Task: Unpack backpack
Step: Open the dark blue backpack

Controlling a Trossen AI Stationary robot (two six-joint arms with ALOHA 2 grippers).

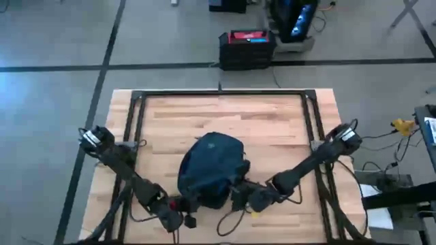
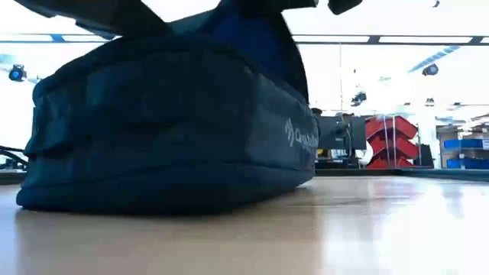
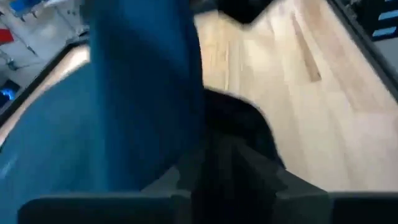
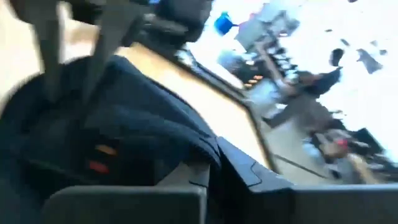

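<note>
The backpack (image 1: pixel 210 169) lies on the wooden table (image 1: pixel 272 122) (its light logo print faces the low camera), with both grippers at its near edge. The right gripper (image 1: pixel 240 195) has its fingers fully closed, dark fabric bunched just ahead of them, though whether any is pinched I cannot tell. The left gripper (image 1: pixel 185 211) sits at the bag's other near corner, blue fabric right against its fingers; they are parted slightly.

Only one marking shows clearly: a pale logo with a line of lettering printed on the side of the dark navy soft fabric backpack (image 2: pixel 176 122), seen from table height. The letters (image 2: pixel 300 139) run at a slant and are too indistinct to spell out. Nothing else carries readable writing.
</note>
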